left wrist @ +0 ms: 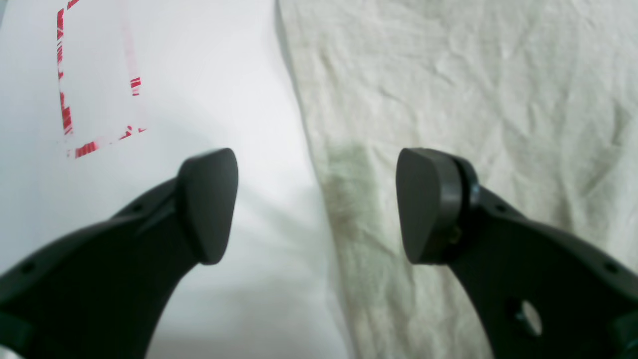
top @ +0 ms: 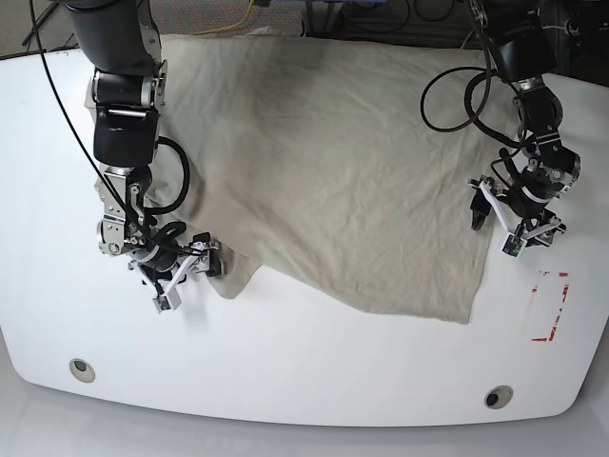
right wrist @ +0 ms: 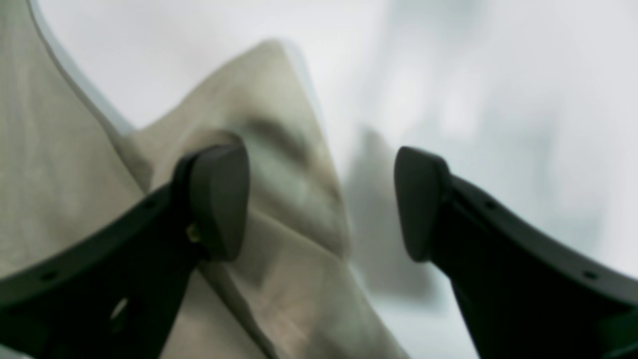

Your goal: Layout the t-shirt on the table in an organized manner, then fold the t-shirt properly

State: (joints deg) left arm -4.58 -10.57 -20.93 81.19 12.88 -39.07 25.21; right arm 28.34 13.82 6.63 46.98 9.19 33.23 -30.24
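A: Left wrist view first. What shows?

B: The left gripper (left wrist: 317, 205) hangs with its two dark pads wide apart and nothing between them, so it is released. One pad sits over the bare white table (left wrist: 209, 75), the other over the t-shirt (left wrist: 473, 99). The shirt's straight side edge runs up between the pads. A broken red tape rectangle (left wrist: 94, 89) is on the table, off toward the far left of that view.

A: And the right wrist view?

B: It is blurred. The right gripper (right wrist: 321, 203) also stands spread, with an empty gap between the pads. A pointed, raised fold of the t-shirt (right wrist: 279, 149) lies under and beside one pad; whether that pad touches the cloth I cannot tell. The other pad is over the bare table (right wrist: 498, 75).

A: The base view?

B: The t-shirt (top: 333, 171) lies spread and wrinkled across the middle of the table (top: 304, 381), reaching its far edge, and its near edge runs unevenly. The right gripper (top: 186, 266) is at the shirt's near corner toward the table's left edge, where the cloth bunches in a small flap. The left gripper (top: 508, 225) is at the shirt's side edge toward the right edge. The red tape rectangle (top: 551, 307) lies near the right near corner, apart from the shirt. Two round grommet holes (top: 82, 369) sit along the near edge.
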